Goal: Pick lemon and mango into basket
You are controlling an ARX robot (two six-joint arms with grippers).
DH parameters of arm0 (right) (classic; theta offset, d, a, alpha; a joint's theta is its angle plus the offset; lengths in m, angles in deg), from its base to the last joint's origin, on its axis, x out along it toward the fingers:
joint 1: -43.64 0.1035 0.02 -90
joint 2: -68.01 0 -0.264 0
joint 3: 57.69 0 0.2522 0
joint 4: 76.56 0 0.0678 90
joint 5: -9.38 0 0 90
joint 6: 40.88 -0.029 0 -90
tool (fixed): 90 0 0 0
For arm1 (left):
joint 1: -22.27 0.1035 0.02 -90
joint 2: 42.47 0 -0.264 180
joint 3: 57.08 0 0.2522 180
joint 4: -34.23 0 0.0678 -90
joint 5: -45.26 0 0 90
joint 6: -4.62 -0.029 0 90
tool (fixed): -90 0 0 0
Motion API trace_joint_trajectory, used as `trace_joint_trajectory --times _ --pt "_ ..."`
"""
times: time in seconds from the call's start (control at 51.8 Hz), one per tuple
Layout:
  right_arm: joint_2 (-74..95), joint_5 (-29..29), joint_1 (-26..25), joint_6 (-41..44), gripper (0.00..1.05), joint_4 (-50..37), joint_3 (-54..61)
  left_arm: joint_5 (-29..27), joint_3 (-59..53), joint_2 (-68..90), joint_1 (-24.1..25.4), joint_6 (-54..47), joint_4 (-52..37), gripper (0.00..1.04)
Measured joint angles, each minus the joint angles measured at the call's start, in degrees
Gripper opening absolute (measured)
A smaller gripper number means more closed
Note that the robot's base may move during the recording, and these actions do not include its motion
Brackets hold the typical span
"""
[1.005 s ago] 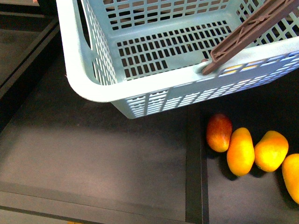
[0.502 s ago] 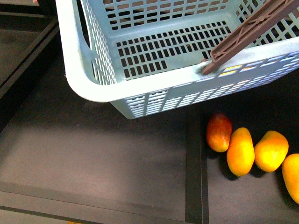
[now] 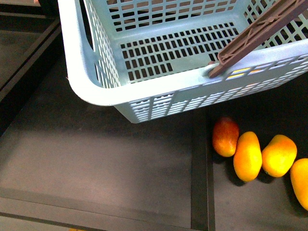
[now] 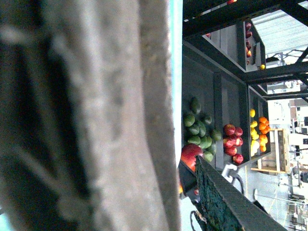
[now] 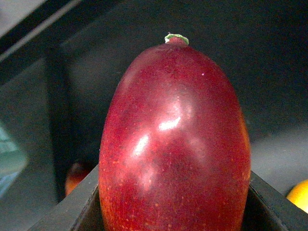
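Four fruits sit in the lower right of the front view. A red-orange fruit (image 3: 225, 137) lies nearest the divider (image 3: 199, 168) of the dark shelf (image 3: 96, 163), and three yellow-orange fruits (image 3: 248, 156) touch in a row running off toward the right edge. Across the top of that frame we have the basket (image 3: 96, 91), teal and slotted, with its brown handle (image 3: 260, 26) angled up into the upper right corner.

Over to the right wrist camera, and the mango (image 5: 175, 144) fills our picture. It is dark red and glossy, with a green stem stub (image 5: 176, 37) pointing away from the lens. It sits squarely between the two black fingers (image 5: 72, 207) of the right gripper (image 5: 175, 214), one against each flank, so we call that gripper clamped on the mango. Mostly dark shelf shows behind it, so we cannot place it against the basket.

On the left wrist camera a blurred grey-brown bar (image 4: 96, 115) sits right up against the lens, with a sliver of teal beside it. One dark textured finger (image 4: 226, 204) of the left gripper (image 4: 202, 183) shows, and we cannot tell whether that gripper is closed or released. Far beyond it are piles of green fruits (image 4: 197, 132) and red fruits (image 4: 232, 139).
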Motion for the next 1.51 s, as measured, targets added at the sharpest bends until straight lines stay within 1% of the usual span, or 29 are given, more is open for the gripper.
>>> trace_joint_trajectory --times 0.077,0.174,0.213,0.328,0.444,0.56,0.618,0.657,0.715,0.85,0.889,0.908,0.985,1.005,1.043,1.063,1.159,1.275,1.372,1.41,1.43,1.449,1.468,1.507 --pt "-10.78 2.25 1.53 -0.39 0.58 4.13 0.59 0.00 0.00 0.00 0.02 -0.02 0.00 0.27" --pt "-19.21 2.36 4.42 -1.18 0.58 7.58 0.11 -0.22 0.00 0.00 0.07 -0.04 0.00 0.27" --pt "-22.36 2.03 6.40 -1.92 0.58 8.61 -0.33 -0.22 0.00 0.00 0.07 -0.07 0.00 0.27" --pt "-26.91 -2.80 13.14 -3.83 0.58 10.40 -1.90 0.00 0.00 0.00 0.04 0.00 0.00 0.27" --pt "-27.47 -8.92 21.27 -4.90 0.58 10.97 -2.93 -0.04 0.00 0.00 0.07 -0.02 0.00 0.27" --pt "-23.26 -17.38 34.67 -7.54 0.58 6.54 -4.63 -0.17 0.00 0.00 0.04 -0.04 0.00 0.27" --pt "-19.63 -21.00 39.95 -8.50 0.58 3.87 -6.54 -0.02 0.00 0.00 0.04 -0.02 0.00 0.27" --pt "-17.27 -22.73 42.29 -8.83 0.58 2.38 -7.80 0.00 0.00 0.00 0.04 -0.02 0.00 0.27" --pt "-14.40 -24.96 44.37 -9.57 0.58 1.66 -9.53 -0.02 0.00 0.00 0.04 -0.02 0.00 0.27" --pt "-8.92 -28.48 46.23 -10.62 0.58 1.07 -12.37 -0.04 0.00 0.00 0.07 -0.02 0.00 0.27" --pt "-7.52 -29.42 46.51 -10.88 0.65 1.09 -12.98 -0.09 0.00 0.00 0.07 -0.02 0.00 0.27" --pt "-6.67 -29.97 46.62 -10.95 0.71 1.09 -13.35 -0.15 0.00 0.00 0.07 -0.02 0.00 0.27" --pt "-5.57 -31.78 46.86 -11.23 0.85 1.14 -14.08 -0.17 0.00 0.00 0.07 -0.04 0.00 0.27" --pt "-5.53 -32.09 46.88 -11.32 0.90 1.14 -14.23 -0.15 0.00 0.00 0.07 -0.02 0.00 0.27" --pt "-5.62 -32.41 46.90 -11.54 0.96 1.16 -14.27 0.04 0.00 0.00 0.04 -0.09 0.00 0.27" --pt "-5.66 -32.41 46.90 -11.56 0.97 1.16 -14.27 0.04 0.00 0.00 0.04 -0.15 0.00 0.27" --pt "-6.80 -32.41 46.75 -12.17 0.96 1.77 -14.19 0.00 0.00 0.00 0.00 0.22 0.00 0.27" --pt "-10.99 -32.70 45.40 -12.48 0.96 3.85 -12.44 -0.17 0.00 0.00 0.02 0.11 0.00 0.27" --pt "-18.29 -36.52 42.95 -11.67 0.96 6.80 -8.85 -0.44 0.00 0.00 0.13 0.09 0.00 0.27" --pt "-21.49 -39.54 42.18 -10.38 0.96 8.00 -7.45 -0.44 0.00 0.00 0.17 0.11 0.00 0.27" --pt "-22.27 -39.52 41.86 -10.10 0.96 7.87 -6.97 -0.46 0.00 0.00 0.17 0.13 0.00 0.27" --pt "-23.80 -37.86 40.68 -7.96 0.93 5.99 -5.68 -0.44 0.00 0.00 0.17 0.11 0.00 0.27" --pt "-25.42 -34.53 39.23 -5.51 0.89 2.21 -3.87 -0.46 0.00 0.00 0.17 0.11 0.00 0.27" --pt "-26.80 -31.71 38.16 -2.97 0.85 -1.66 -2.05 -0.46 0.00 0.00 0.17 0.07 0.00 0.27"
